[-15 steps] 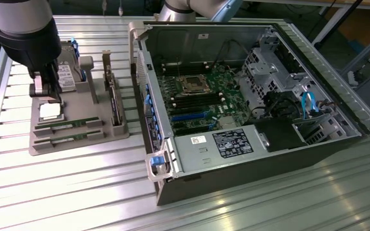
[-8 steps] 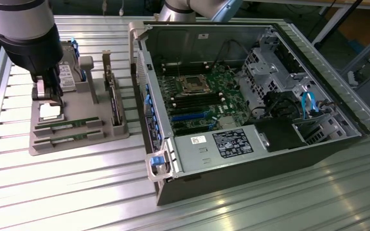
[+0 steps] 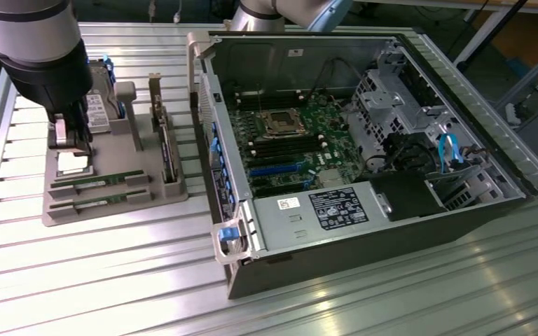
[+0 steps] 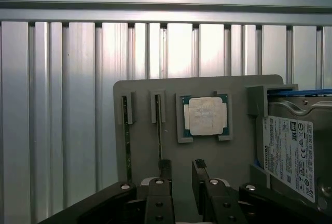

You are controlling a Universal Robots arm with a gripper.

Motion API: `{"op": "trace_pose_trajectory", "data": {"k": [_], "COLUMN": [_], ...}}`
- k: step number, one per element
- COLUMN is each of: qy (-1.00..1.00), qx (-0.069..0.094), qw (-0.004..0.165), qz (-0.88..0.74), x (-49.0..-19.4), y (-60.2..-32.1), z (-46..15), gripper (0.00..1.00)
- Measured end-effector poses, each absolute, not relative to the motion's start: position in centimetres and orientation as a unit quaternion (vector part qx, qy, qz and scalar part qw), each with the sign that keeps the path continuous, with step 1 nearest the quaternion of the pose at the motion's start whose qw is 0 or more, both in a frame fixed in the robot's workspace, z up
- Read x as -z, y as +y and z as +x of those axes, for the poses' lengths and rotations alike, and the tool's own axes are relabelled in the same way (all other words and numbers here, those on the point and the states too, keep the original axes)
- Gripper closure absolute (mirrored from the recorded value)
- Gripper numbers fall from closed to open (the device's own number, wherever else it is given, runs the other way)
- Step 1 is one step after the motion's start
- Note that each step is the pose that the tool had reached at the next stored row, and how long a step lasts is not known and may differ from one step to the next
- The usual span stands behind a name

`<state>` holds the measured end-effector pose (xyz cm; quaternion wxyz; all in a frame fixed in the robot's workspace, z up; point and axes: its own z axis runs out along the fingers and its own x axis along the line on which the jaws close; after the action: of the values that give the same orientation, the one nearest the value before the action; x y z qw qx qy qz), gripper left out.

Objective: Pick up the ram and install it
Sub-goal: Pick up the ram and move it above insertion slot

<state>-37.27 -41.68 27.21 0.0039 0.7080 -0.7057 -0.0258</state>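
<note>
Two ram sticks stand on edge in slots of the grey holder tray (image 3: 110, 213), one ram stick (image 3: 96, 183) just behind the other ram stick (image 3: 99, 202). The wrist view shows them edge-on as thin dark strips, one ram stick (image 4: 158, 130) nearer my fingers than the outer ram stick (image 4: 126, 141). My gripper (image 3: 71, 140) (image 4: 181, 171) hangs over the tray, open, nothing between its fingers (image 4: 165, 168). It is above the tray between the nearer stick and the CPU chip (image 4: 205, 116) (image 3: 73, 163). The open computer case (image 3: 222, 210) shows the motherboard (image 3: 293, 150).
A hard drive (image 4: 290, 149) (image 3: 98, 106) stands in the tray beside the CPU. A green expansion card (image 3: 164, 143) stands upright at the tray's case side. The case wall rises close to the tray on the exterior view's right. A slatted aluminium table (image 3: 110, 280) lies all around.
</note>
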Motion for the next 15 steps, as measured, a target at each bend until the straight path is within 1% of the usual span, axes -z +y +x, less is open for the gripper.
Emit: {"op": "trace_pose_trajectory", "data": {"k": [15], "qy": [-0.706], "qx": [0.026], "qw": [0.004], "qz": [0.708], "x": [-27.2], "y": [-44.0], "z": [-37.3], "gripper": [0.7]}}
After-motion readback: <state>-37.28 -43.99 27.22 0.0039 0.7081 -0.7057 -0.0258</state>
